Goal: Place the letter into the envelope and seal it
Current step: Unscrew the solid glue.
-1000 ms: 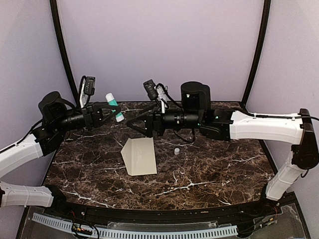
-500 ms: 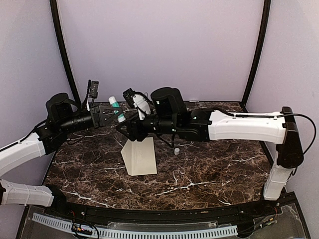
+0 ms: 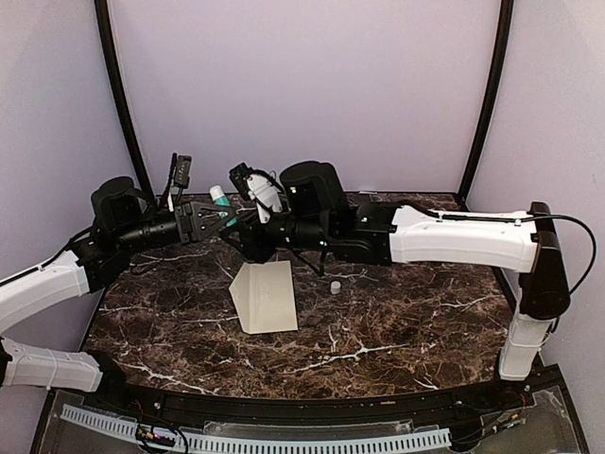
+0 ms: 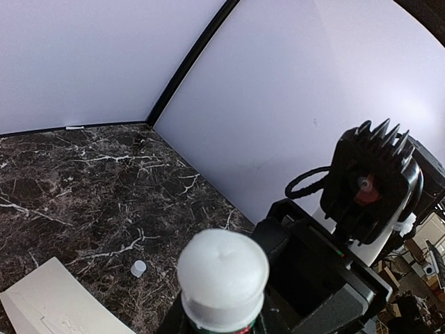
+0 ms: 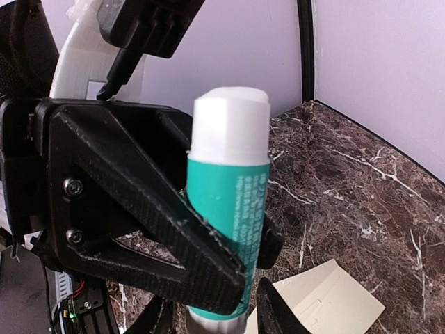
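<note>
My left gripper (image 3: 219, 214) is shut on a teal glue stick (image 3: 220, 199) with white ends, held in the air above the table's back left. In the right wrist view its black fingers (image 5: 174, 243) clamp the stick (image 5: 229, 188) mid-body. My right gripper (image 3: 234, 230) is right up against it, and its open jaws (image 5: 215, 321) straddle the stick's lower end. The cream envelope (image 3: 267, 297) lies flat on the table below, and also shows in the right wrist view (image 5: 327, 299) and the left wrist view (image 4: 55, 303). No separate white letter shows.
A small white cap (image 3: 335, 287) lies on the dark marble table (image 3: 397, 322) just right of the envelope; it also shows in the left wrist view (image 4: 138, 268). Purple walls and black poles close in the back and sides.
My right arm has swung left and brought its gripper up to the glue stick in my left gripper. The left gripper shifted slightly right and tipped the stick toward it.
</note>
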You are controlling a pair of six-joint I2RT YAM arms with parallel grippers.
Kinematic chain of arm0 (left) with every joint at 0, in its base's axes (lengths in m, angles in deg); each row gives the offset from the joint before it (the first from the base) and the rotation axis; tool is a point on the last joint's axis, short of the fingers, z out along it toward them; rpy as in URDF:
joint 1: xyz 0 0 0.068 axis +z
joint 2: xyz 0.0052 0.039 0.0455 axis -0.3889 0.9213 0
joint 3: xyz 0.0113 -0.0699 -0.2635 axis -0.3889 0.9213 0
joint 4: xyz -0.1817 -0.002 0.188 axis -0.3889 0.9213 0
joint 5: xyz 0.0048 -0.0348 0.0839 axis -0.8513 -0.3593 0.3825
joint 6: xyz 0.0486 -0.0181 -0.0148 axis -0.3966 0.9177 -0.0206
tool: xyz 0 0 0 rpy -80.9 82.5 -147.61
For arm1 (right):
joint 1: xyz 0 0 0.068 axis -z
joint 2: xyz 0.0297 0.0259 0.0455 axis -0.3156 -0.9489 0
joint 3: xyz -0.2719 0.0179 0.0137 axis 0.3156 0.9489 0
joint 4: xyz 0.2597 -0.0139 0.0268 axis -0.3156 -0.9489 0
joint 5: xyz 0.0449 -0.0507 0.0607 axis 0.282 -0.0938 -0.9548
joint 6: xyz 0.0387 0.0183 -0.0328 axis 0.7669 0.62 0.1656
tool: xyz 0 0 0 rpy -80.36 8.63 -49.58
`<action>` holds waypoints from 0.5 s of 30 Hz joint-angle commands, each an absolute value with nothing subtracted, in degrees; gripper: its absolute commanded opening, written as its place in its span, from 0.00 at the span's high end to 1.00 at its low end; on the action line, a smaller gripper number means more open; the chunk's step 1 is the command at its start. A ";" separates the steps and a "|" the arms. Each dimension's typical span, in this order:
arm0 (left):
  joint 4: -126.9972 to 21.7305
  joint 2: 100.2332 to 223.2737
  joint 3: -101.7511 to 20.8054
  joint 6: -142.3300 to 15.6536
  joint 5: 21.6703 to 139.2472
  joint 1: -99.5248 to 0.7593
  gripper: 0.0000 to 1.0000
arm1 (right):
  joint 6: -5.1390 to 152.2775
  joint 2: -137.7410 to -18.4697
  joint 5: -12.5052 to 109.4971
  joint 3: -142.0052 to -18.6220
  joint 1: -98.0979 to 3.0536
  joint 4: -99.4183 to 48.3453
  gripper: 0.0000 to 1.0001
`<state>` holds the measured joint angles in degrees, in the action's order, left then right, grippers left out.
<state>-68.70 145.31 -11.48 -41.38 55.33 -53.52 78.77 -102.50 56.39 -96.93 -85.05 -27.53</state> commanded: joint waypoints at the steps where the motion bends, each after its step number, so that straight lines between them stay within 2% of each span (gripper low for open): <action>1: -71.26 145.22 -12.25 -41.08 53.70 -53.21 1.00 | 78.57 -103.80 56.41 -98.59 -85.30 -25.40 0.69; 8: -71.93 144.95 -12.08 -41.58 51.56 -53.21 1.00 | 80.32 -101.65 50.46 -94.84 -84.25 -20.66 0.91; 12: -75.60 144.56 -11.37 -42.35 44.37 -53.19 1.00 | 82.41 -98.32 41.64 -89.69 -82.58 -13.75 0.93; 15: -79.33 144.47 -11.10 -43.01 34.84 -53.21 1.00 | 84.86 -96.36 30.93 -86.82 -81.29 -7.88 0.93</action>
